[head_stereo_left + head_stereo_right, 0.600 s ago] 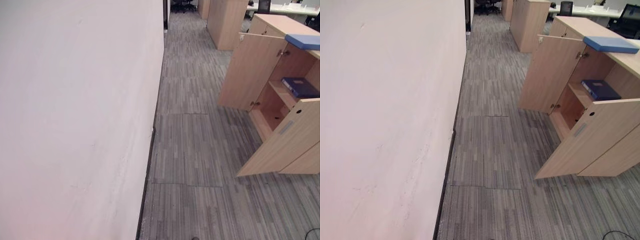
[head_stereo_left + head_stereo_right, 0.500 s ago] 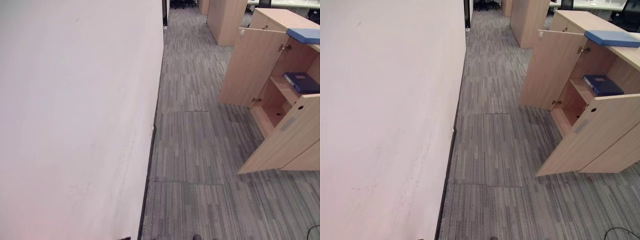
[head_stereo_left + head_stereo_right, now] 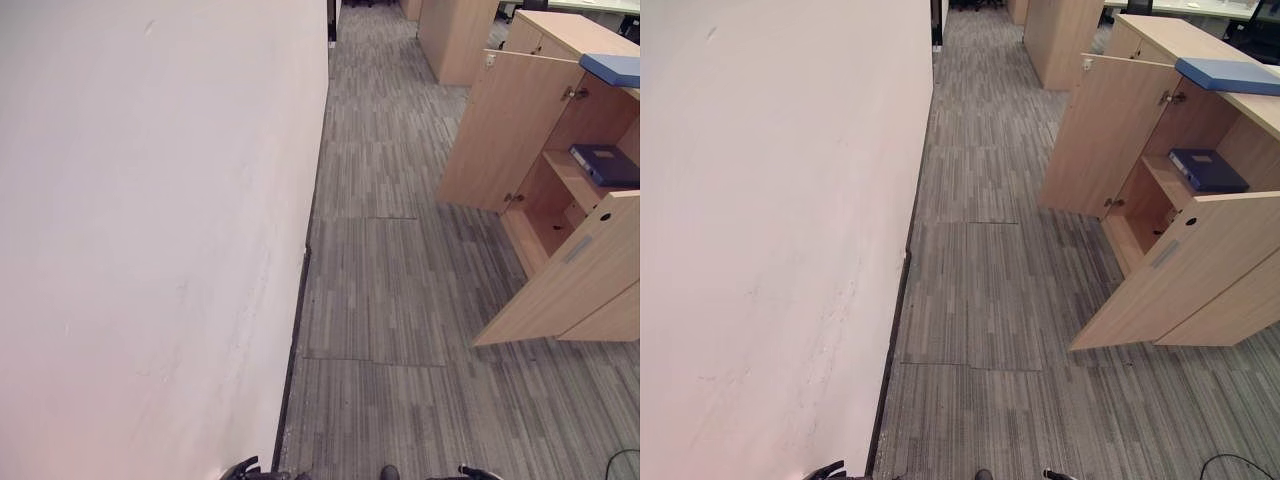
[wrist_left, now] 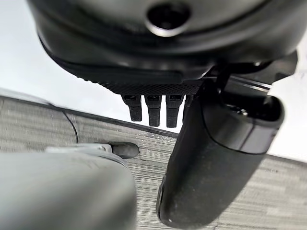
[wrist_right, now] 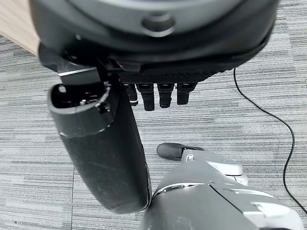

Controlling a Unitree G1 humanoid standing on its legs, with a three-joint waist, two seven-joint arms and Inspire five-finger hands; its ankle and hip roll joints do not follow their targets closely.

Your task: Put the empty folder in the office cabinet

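Carpeted aisle; folder (image 3: 1230,75) lies atop the open cabinet (image 3: 1170,270), untouched. Left hand (image 4: 216,158) and right hand (image 5: 105,148) hang empty, fingers straight.

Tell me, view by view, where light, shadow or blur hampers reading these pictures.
Eye views: evenly lit; the cabinet interior lies shaded, yet the dark blue folder reads clearly. Left wrist view: the left hand looms blurred. Right wrist view: the right hand likewise; the carpet stays sharp.

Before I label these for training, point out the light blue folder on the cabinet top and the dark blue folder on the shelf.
light blue folder (image 3: 1236,75), right eye view, top cover.
dark blue folder (image 3: 1207,169), right eye view, cover.
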